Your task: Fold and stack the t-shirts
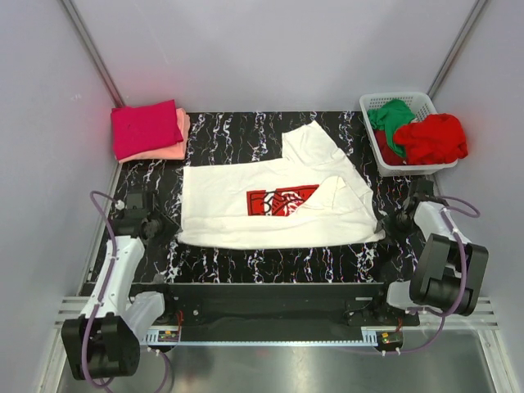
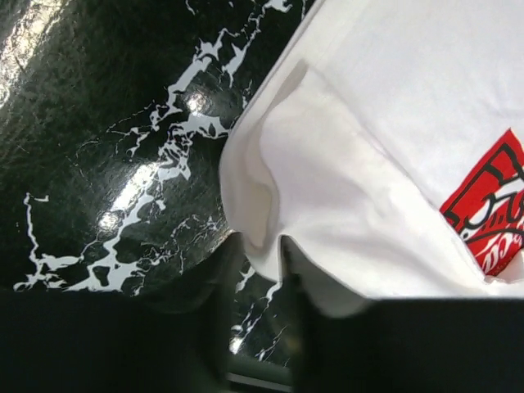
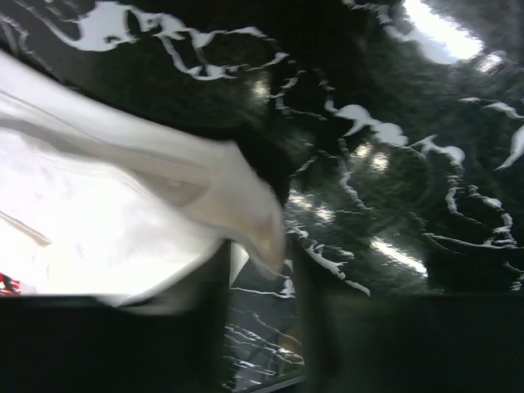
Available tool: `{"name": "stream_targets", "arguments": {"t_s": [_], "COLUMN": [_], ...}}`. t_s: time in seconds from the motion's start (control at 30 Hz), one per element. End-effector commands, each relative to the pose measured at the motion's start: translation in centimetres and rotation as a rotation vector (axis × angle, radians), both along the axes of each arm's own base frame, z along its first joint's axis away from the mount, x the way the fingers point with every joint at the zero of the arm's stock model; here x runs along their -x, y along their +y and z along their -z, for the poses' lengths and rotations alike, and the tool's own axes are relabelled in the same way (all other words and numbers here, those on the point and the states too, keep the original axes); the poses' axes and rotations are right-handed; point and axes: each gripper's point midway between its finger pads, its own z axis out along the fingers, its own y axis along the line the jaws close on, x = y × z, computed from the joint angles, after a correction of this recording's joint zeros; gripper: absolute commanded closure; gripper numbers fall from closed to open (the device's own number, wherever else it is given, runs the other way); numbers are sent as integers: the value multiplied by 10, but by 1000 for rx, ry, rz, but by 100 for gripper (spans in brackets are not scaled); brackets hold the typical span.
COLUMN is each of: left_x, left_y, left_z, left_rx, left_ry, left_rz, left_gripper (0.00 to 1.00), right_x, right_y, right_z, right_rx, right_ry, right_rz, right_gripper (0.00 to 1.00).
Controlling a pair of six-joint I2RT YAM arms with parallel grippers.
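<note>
The white t-shirt [image 1: 237, 209] with a red square print [image 1: 280, 200] lies spread on the black marbled table [image 1: 270, 264], one sleeve folded over its right part. My left gripper [image 1: 160, 228] is low at the shirt's near-left corner. In the left wrist view [image 2: 259, 255] the jaws stand narrow, opening above that corner of the shirt [image 2: 385, 123]. My right gripper [image 1: 391, 221] is at the near-right corner. In the blurred right wrist view [image 3: 260, 264] it is opening at the shirt's edge [image 3: 106, 229].
A folded magenta tee [image 1: 146, 127] lies on a salmon-pink one [image 1: 173, 150] at the back left. A white slatted basket [image 1: 409, 99] at the back right holds a green tee [image 1: 391, 119] and a red tee [image 1: 435, 137].
</note>
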Motion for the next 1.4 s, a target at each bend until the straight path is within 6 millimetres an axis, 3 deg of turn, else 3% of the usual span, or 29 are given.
{"name": "stream_targets", "arguments": {"t_s": [0.0, 0.03, 0.07, 0.1, 0.13, 0.2, 0.3, 0.4, 0.43, 0.53, 0.57, 0.67, 0.87, 1.0, 1.37], "left_x": [0, -4, -3, -5, -16, -17, -24, -25, -24, -28, -27, -27, -24, -21, -21], "left_y": [-6, -7, -7, -4, -1, 9, 13, 20, 21, 30, 33, 34, 48, 52, 51], "left_z": [-18, -30, -34, -41, -59, -70, -88, -97, -100, -106, -107, -101, -115, -121, -121], "left_rx": [32, 31, 17, -5, -34, -119, -187, -253, -264, -325, -338, -343, -375, -389, -385], "left_ry": [-57, -85, -80, -85, -113, -97, -127, -163, -180, -202, -194, -199, -253, -286, -290], "left_rz": [-10, 3, 35, 56, 84, 151, 248, 279, 284, 292, 282, 268, 193, 168, 168], "left_gripper": [61, 55, 50, 42, 40, 38, 38, 37, 36, 35, 35, 36, 36, 36, 36], "right_x": [3, 1, -1, -3, -9, -10, -29, -59, -70, -97, -100, -119, -142, -144, -141], "right_y": [-16, -15, -14, -14, -19, -24, -27, 0, 21, 55, 78, 102, 136, 142, 140], "right_z": [-8, -12, -15, -18, -27, -37, -68, -98, -106, -111, -110, -106, -82, -52, -12], "right_rx": [26, 19, 15, 17, 39, 69, 103, 22, -6, -4, -22, -57, -125, -114, -98], "right_ry": [-47, -74, -89, -99, -119, -129, -260, -467, -492, -463, -451, -455, -432, -353, -274], "right_rz": [87, 81, 65, 56, 52, 38, 7, -104, -180, -314, -392, -453, -518, -522, -512], "right_gripper": [50, 14, 4, 0, 0, 0, 0, 0, 0, 4, 6, 24, 42, 46, 53]}}
